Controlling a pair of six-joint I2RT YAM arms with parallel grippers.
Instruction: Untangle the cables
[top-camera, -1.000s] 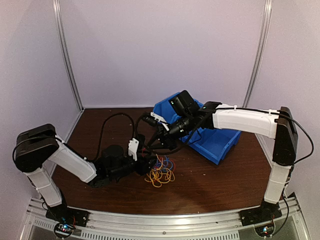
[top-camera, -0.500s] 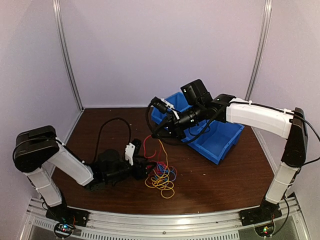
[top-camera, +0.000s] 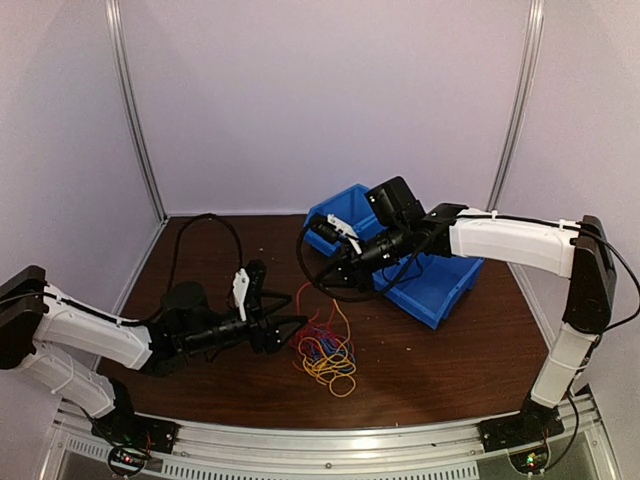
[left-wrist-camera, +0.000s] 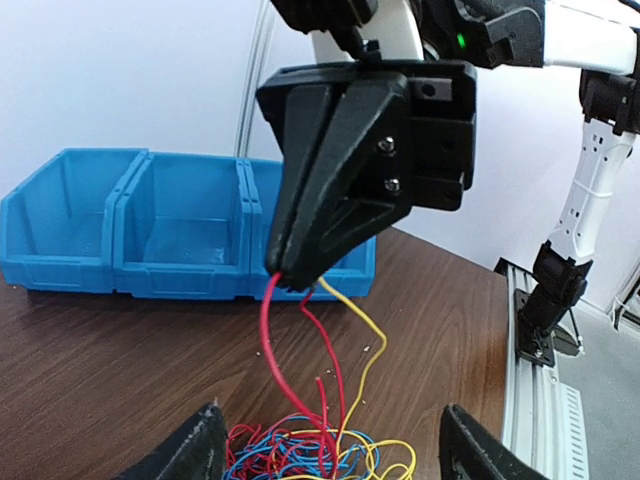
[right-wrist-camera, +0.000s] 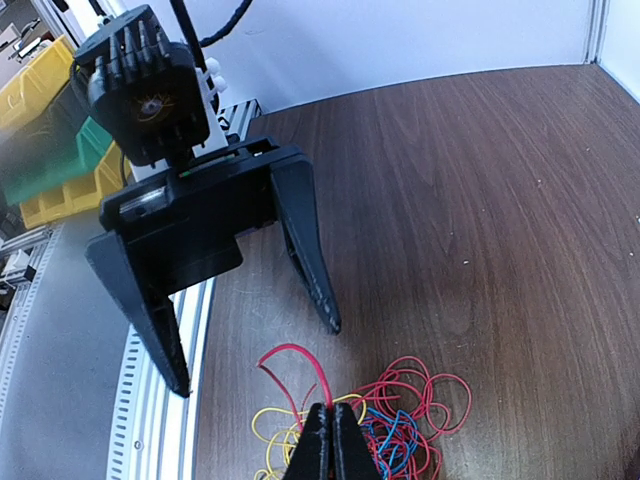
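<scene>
Left wrist view: the right tool (left-wrist-camera: 297, 280) is closed to a thin pinch on a red wire (left-wrist-camera: 266, 345) and a yellow wire (left-wrist-camera: 372, 345). It holds them above the worktop (top-camera: 440, 360), so they hang down in loose curves into the rest of the cables (top-camera: 325, 352). That bunch lies on the wood near the front, between the two arms and near the blue bin (left-wrist-camera: 180, 270). Holding the wires raised looks meant to draw single loops up out of the knot, where they can be told apart from the blue and orange ones below.

The left tool (right-wrist-camera: 258, 358) is spread wide and holds nothing. It is held well above the worktop, pointing almost level, just beside the bunch on its left, with its opening turned toward the hanging wires. That placing suggests it is there to pin or take the remaining loops while the other side pulls.

The bunch is only partly loosened. Most loops overlap in one heap, and the raised wires run back into it. A hard upward pull could drag the whole heap along instead of freeing one loop.
</scene>
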